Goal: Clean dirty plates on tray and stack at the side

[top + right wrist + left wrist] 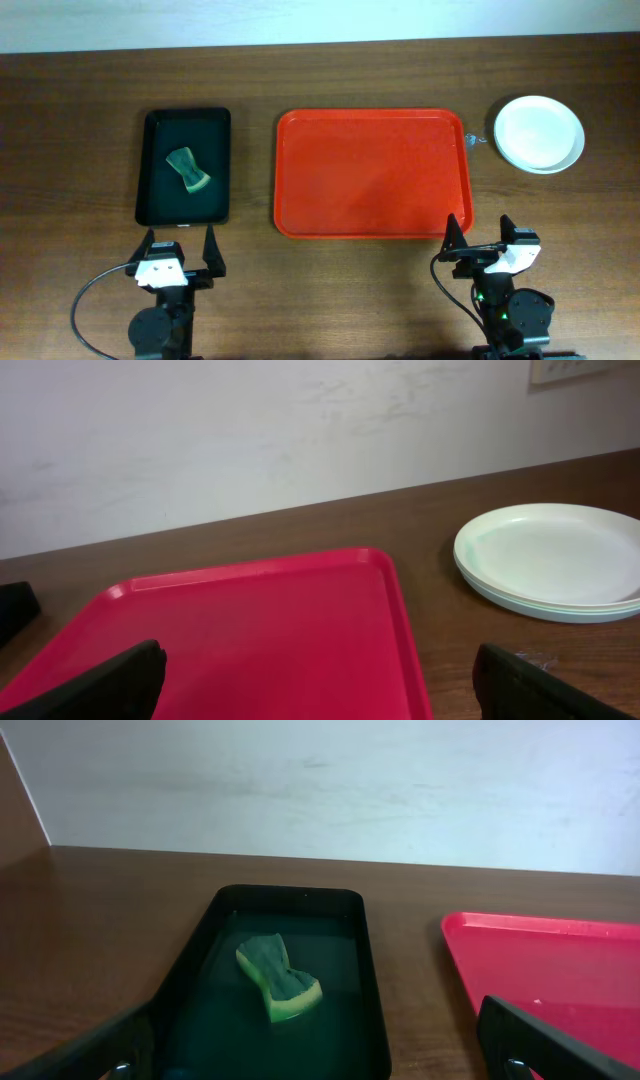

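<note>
The red tray lies in the middle of the table with nothing on it; it also shows in the left wrist view and the right wrist view. The plates sit stacked on the table to the tray's right, white on top; the right wrist view shows the stack with pale edges beneath. My left gripper is open and empty at the front edge, just before the black tray. My right gripper is open and empty near the red tray's front right corner.
A smaller black tray stands left of the red tray, holding a green and yellow sponge, also seen in the left wrist view. A small clear scrap lies between red tray and plates. A white wall runs behind the table.
</note>
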Action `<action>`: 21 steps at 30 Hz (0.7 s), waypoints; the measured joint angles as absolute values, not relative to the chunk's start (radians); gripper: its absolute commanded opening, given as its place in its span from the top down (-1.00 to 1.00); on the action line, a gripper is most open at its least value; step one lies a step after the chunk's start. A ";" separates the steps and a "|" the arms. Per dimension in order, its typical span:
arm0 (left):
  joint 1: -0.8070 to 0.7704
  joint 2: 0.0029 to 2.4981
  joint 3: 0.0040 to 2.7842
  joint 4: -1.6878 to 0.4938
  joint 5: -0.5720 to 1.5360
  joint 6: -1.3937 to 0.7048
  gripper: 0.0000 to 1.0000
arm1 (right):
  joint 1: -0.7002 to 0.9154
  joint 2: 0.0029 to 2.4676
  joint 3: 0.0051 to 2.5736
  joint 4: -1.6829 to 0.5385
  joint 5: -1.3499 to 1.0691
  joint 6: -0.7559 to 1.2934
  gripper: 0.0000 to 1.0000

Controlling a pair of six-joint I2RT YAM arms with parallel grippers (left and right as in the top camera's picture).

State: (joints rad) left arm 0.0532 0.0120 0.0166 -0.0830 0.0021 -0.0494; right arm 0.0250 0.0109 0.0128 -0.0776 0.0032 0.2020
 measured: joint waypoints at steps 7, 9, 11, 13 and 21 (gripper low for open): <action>0.053 0.012 0.017 -0.084 -0.008 -0.048 -0.99 | 0.025 0.011 0.013 -0.078 0.004 0.202 -0.97; 0.053 0.012 0.017 -0.084 -0.008 -0.046 -0.98 | 0.025 0.011 0.013 -0.078 0.003 0.201 -0.97; 0.053 0.012 0.017 -0.084 -0.008 -0.046 -0.98 | 0.025 0.011 0.013 -0.078 0.004 0.201 -0.97; 0.053 0.012 0.017 -0.084 -0.008 -0.046 -0.98 | 0.025 0.011 0.013 -0.078 0.004 0.201 -0.97; 0.053 0.012 0.017 -0.083 -0.008 -0.046 -0.98 | 0.025 0.011 0.013 -0.078 0.004 0.202 -0.97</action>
State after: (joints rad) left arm 0.0532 0.0120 0.0166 -0.0834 -0.0082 -0.0456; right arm 0.0250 0.0109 0.0128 -0.0776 0.0036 0.2020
